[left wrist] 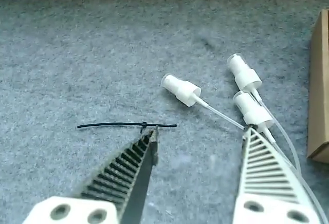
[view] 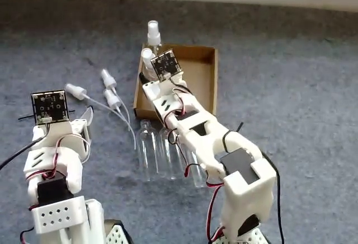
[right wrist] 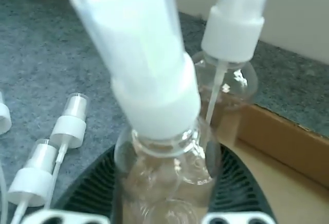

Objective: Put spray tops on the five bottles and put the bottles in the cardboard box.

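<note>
We find the bottle (right wrist: 159, 152) clamped in the right gripper (right wrist: 163, 198), at the upper left of the box (view: 215, 81) in the high view. Its top (right wrist: 139, 54) sits crooked. A second bottle (view: 154, 34) stands just beside it. We judge release could topple that one, or shed the crooked top. The left gripper (left wrist: 201, 131) hangs spread near three tops (left wrist: 252, 110).

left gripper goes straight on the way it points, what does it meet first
Probably the lone spray top, or its thin tube, lying ahead between the open fingers of the left gripper; depth is unclear.
</note>
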### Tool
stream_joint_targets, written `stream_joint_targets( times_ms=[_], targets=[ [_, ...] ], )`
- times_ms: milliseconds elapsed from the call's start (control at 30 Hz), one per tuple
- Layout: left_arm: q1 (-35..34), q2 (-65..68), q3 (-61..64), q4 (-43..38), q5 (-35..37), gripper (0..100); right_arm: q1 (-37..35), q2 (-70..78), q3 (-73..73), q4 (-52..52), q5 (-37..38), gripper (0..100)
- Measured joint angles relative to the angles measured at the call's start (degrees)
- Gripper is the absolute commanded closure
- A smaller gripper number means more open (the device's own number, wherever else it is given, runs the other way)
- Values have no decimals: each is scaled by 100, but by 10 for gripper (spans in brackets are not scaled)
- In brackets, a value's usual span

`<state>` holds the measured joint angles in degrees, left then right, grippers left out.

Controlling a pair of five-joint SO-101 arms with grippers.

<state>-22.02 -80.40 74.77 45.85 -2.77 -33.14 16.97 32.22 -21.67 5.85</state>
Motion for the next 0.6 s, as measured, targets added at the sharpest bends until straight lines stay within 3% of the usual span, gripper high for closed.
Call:
stream_joint_targets(
  times_ms=[600],
  targets=[
    [158,0,0,0,0,761,26,0,0,0,-404,899]
  ],
)
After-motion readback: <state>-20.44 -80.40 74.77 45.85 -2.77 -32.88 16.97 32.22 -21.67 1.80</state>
